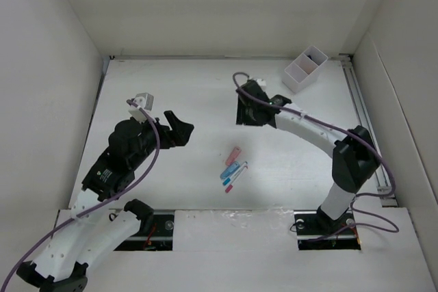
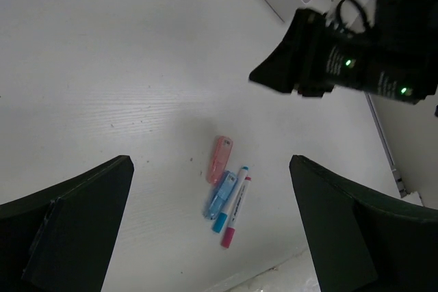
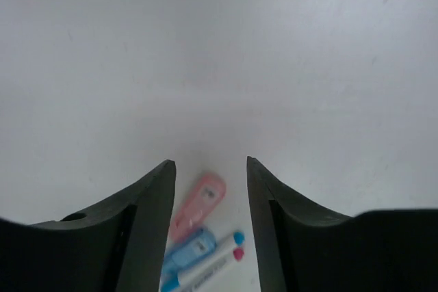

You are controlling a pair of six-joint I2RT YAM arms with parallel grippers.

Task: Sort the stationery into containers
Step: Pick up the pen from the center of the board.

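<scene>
The stationery lies in one small cluster on the table (image 1: 171, 80), about mid-way between the arms and a little toward the near edge. All pieces share much the same long axis, a diagonal from near-left to far-right.

The pink piece (image 1: 233, 155) is the farthest. The blue piece (image 1: 229, 169) lies just near of it. The two thin white pens (image 2: 237, 208) lie side by side against the blue piece's right flank, their larger blue and pink caps pointing near-left.

The white box (image 1: 298, 81) sits in the far right corner, well apart from the cluster. Its long axis also runs near-left to far-right, and two dividers split it into three compartments.

The left gripper (image 1: 181, 128) hangs left of the cluster, fingers spread wide with nothing between them.

The right gripper (image 3: 209, 165) hangs far of the cluster, its fingers parted and holding nothing. In its wrist view the pink piece shows through the gap, lying on the table.
</scene>
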